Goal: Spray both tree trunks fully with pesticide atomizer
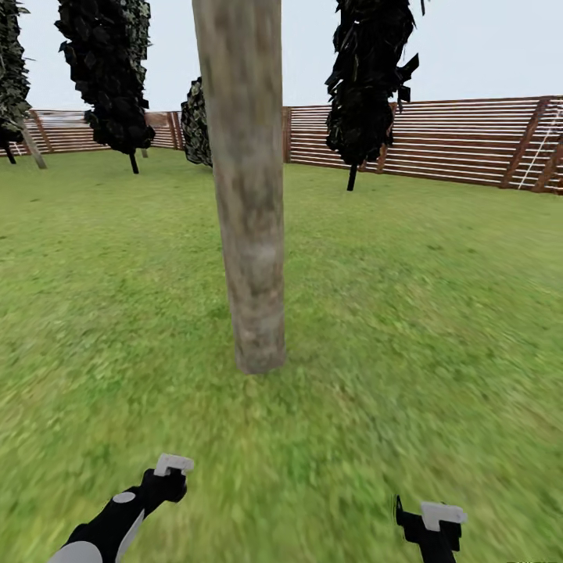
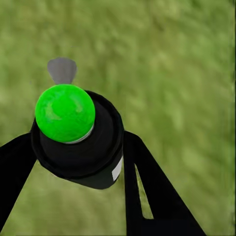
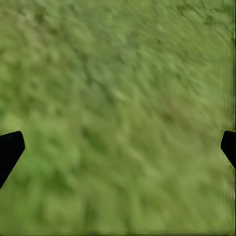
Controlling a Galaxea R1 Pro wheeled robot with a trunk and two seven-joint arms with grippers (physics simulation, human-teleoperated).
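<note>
**At the trunk, atomizer in hand**

On the lawn (image 1: pixel 438 313) we face a tree trunk (image 1: pixel 249 234) just ahead. Our left gripper (image 2: pixel 78 147) is clamped around the atomizer (image 2: pixel 73 132), green cap up. Our right gripper (image 3: pixel 118 147) hangs wide open and empty over grass

Tree trunk (image 1: pixel 249 188) cut off at twelve o'clock, crown unseen. Dark cypress (image 1: pixel 369 74) likewise topless. Fence (image 1: pixel 446 141) clipped at three o'clock. Atomizer (image 2: pixel 78 132) body partly hidden beneath own green cap. Right gripper (image 3: pixel 118 147) reduced to two tips at three and nine o'clock. Lawn (image 3: pixel 123 98) blurred.
</note>
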